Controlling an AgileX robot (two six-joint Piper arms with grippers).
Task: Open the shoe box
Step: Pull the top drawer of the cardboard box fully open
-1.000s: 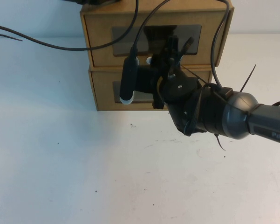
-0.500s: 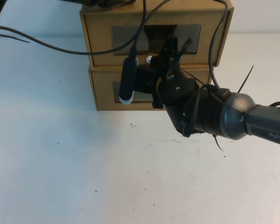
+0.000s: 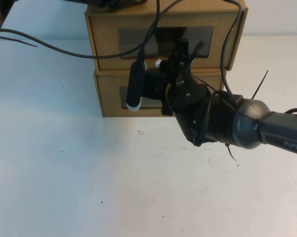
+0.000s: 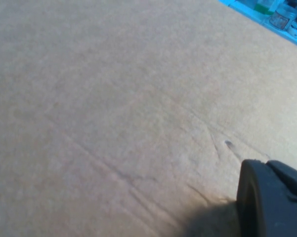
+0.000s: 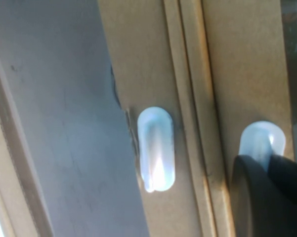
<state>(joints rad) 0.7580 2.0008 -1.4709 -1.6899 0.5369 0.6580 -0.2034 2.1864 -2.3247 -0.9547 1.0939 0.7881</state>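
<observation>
Right gripper (image 3: 174, 69) has crept nearer the lower front edge of the upper brown cardboard shoe box (image 3: 106, 47); it partly covers a small white oval handle (image 5: 261, 137); clamped or not, cannot tell; box unopened, grasp step judged in hand. Left gripper (image 4: 269, 197) rests on that box's top; state unclear.

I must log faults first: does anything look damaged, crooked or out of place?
Some cardboard damage stands out. The upper box and lower box sit stacked, fronts closed, cardboard creased on top and torn beside a white pull tab. The right gripper is at their fronts by a white pull tab; the left gripper is over cardboard, seemingly the upper box's top.
</observation>
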